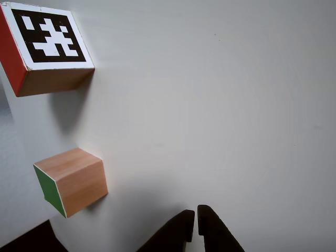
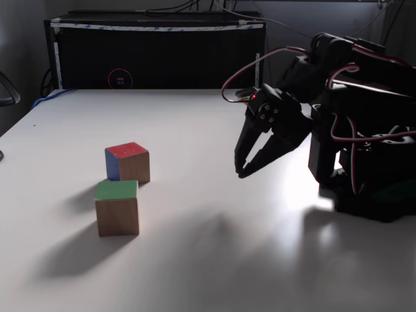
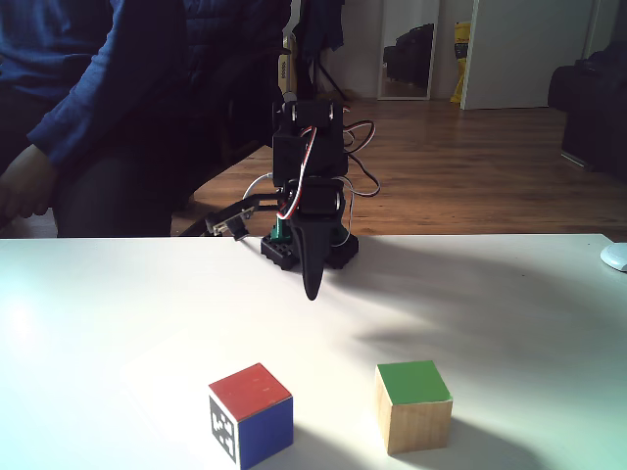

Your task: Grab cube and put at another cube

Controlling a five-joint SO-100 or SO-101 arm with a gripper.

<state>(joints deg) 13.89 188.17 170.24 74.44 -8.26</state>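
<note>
So far nothing grabbed | gripper (image 1: 196, 223) pressed together, empty, above table (image 1: 220, 105) | cube (image 1: 73, 180) at its 10 o'clock, untouched | marker cube (image 1: 47, 47) beyond | grab, placing left.

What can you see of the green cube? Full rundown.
The green cube is a small light-wood block with one bright green face edged in white, facing up in both fixed views. It sits flat on the white table, near the marker cube but apart from it. The gripper hangs away from it; nothing but the table touches it.
</note>
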